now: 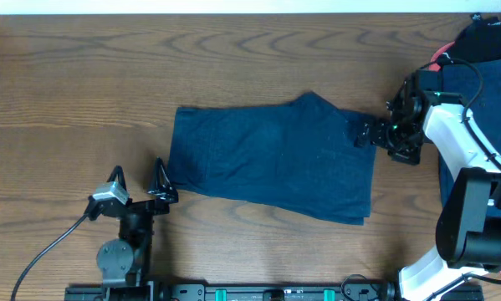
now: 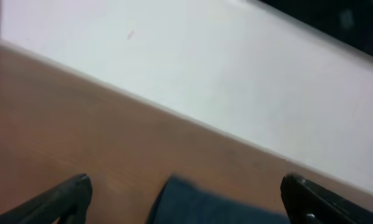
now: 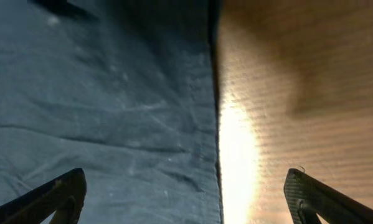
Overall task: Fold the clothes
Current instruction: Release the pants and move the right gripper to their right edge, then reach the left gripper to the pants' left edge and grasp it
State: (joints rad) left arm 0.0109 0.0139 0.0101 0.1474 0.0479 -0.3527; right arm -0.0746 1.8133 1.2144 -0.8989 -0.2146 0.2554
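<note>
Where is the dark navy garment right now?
Overhead view: the navy garment lies flat at centre, between the left gripper by its lower-left corner and the right gripper at its right edge.

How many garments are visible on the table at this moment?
4. A navy garment lies spread flat at the centre of the table. A black garment, a sliver of coral-red garment and a second navy garment are heaped at the right edge. The heap may hide more.

Plain dark navy garment (image 1: 271,159), brown wood-grain table (image 1: 74,84), coral-red cloth (image 1: 441,57), black cloth (image 1: 493,38), white arm (image 1: 455,142).
</note>
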